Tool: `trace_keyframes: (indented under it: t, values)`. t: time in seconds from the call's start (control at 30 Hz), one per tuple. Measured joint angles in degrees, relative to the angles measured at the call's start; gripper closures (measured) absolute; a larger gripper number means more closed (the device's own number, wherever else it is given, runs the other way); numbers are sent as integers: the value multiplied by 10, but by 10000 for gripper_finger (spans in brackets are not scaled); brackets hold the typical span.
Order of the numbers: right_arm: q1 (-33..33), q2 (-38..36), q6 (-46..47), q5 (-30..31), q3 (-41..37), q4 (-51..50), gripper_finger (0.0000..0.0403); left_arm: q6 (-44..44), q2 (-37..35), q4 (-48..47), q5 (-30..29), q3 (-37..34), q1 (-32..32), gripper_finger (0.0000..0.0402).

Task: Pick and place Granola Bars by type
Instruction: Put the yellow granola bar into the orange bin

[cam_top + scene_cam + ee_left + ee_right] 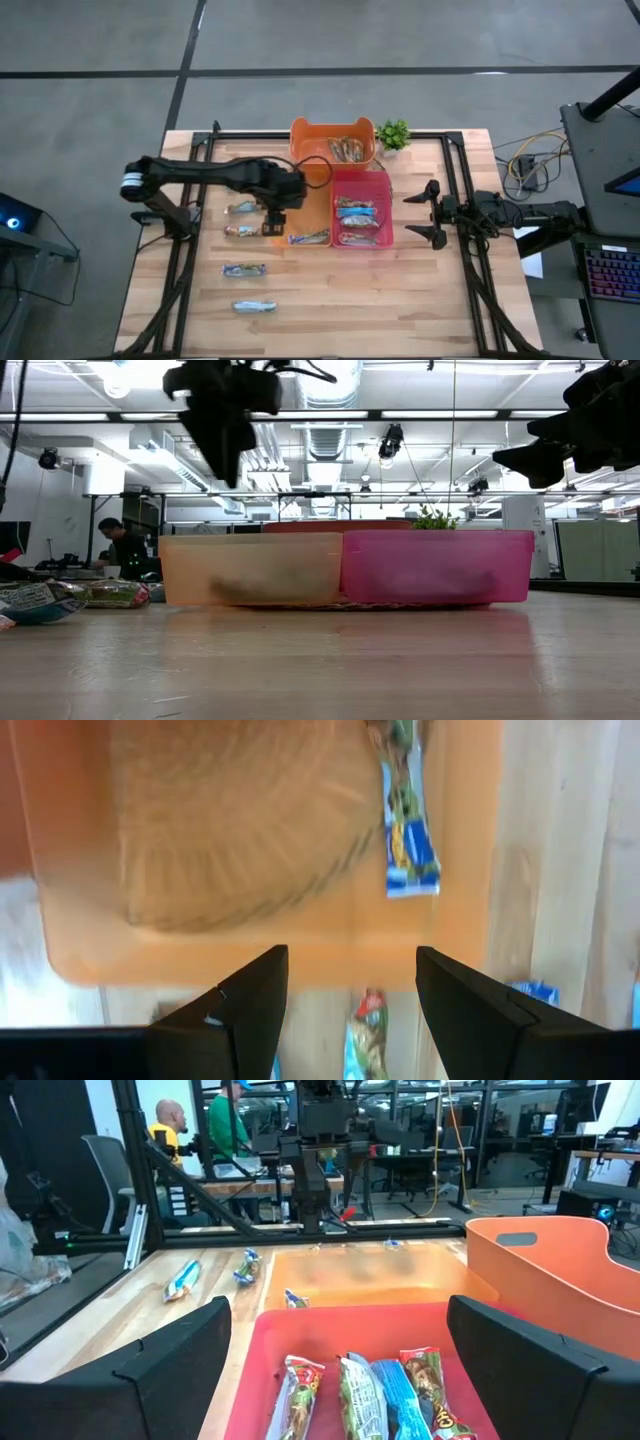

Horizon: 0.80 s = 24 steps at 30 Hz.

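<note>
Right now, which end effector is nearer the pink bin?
Right. The right end effector sits just beside the pink bin; the left end effector hangs farther off, past its opposite side.

Your left gripper hangs open above the table with loose granola bars scattered below it. The pink bin and orange bin wall off the middle. Bare wood between the pink bin and your right gripper lies open.

From my station: open-plan robotics lab. Exposed silver ceiling ducts, strip lighting, grey concrete floor, black desk chairs, seated people behind my wooden slatted table.
</note>
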Motion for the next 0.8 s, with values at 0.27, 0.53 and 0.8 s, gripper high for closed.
trace_keyframes:
  t: [0.27, 0.53, 0.8]
  values:
    - [0, 0, -1, 0, 0, 0, 44, -7, -79, 9, -7, -104, 2, 200]
    - [0, 0, -1, 0, 0, 0, 44, 32, -137, 26, -90, -190, 16, 200]
    - [0, 0, 0, 0, 0, 0, 44, 65, -153, 56, -101, -268, 71, 200]
